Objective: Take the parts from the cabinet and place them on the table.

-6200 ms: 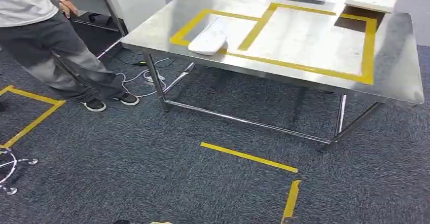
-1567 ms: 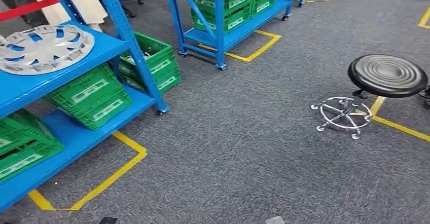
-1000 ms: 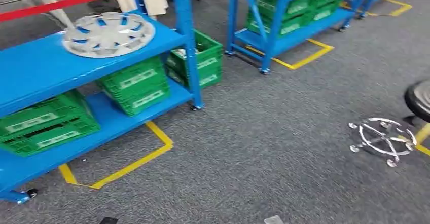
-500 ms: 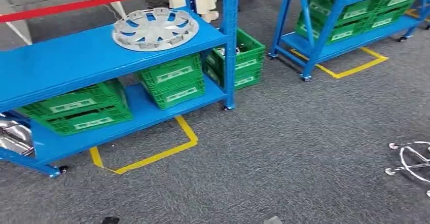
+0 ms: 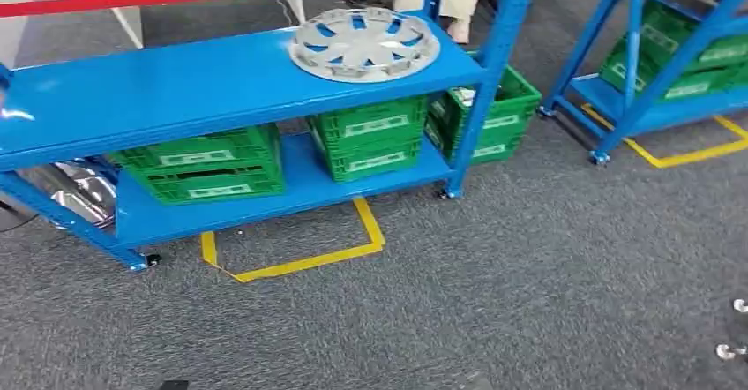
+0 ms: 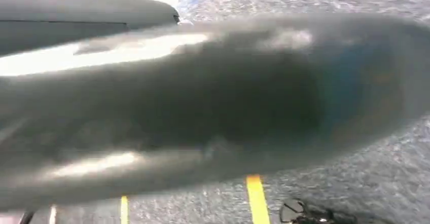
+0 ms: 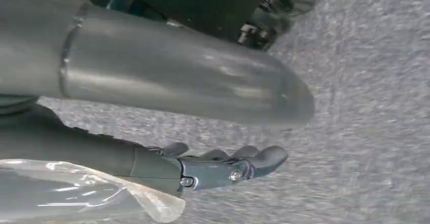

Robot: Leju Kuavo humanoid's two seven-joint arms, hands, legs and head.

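The silver hubcap (image 5: pixel 364 44) lies flat on the top shelf of the blue rack (image 5: pixel 176 86), near its right-hand post; it is probably thin, light, stiff plastic, best taken at the rim or through a spoke opening. Green crates (image 5: pixel 205 162) on the lower shelf hide their contents. The right hand (image 7: pixel 223 165) hangs with fingers loosely extended, holding nothing; the left hand's fingers cannot be made out.
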